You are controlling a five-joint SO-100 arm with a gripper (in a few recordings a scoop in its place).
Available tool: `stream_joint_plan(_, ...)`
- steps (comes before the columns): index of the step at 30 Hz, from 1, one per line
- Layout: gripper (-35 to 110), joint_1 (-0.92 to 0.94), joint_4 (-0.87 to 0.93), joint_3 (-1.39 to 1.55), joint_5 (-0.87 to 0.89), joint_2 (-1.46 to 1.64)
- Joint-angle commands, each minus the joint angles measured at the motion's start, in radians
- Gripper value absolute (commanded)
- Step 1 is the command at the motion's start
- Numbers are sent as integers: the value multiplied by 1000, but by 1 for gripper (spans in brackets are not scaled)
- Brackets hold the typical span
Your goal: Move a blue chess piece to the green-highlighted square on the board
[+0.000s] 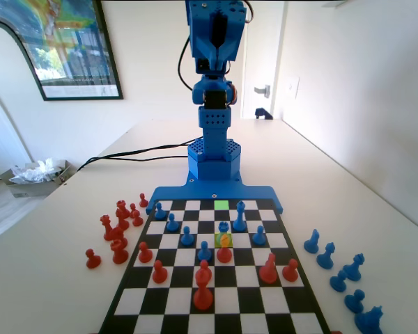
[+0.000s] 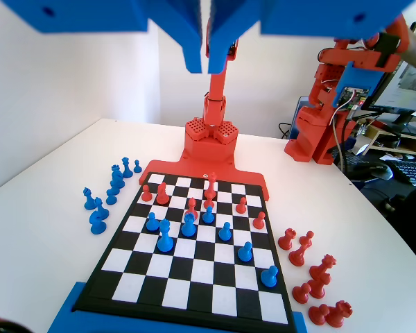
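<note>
Wrist view: the jaws hang pressed together, empty, high over the board [image 2: 194, 295]; a blue chess piece [image 1: 223, 227] stands near the green-highlighted square [image 1: 221, 205].

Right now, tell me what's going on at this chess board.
The blue arm is raised above its end of the board, and its gripper hangs high with jaws closed on nothing. The green-highlighted square in the row nearest the arm is bare. A blue chess piece stands three squares in front of it, on the yellowish-green square. Captured red and blue pieces sit off the board's sides.
</note>
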Motion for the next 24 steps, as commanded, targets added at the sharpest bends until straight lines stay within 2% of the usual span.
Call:
stream_joint_plan(1,5,17,-17,6,-6,20)
stream_joint_plan(22,1,2,-17,6,-8,20)
stream_joint_plan(24,1,-8,-11,-2,-66,3)
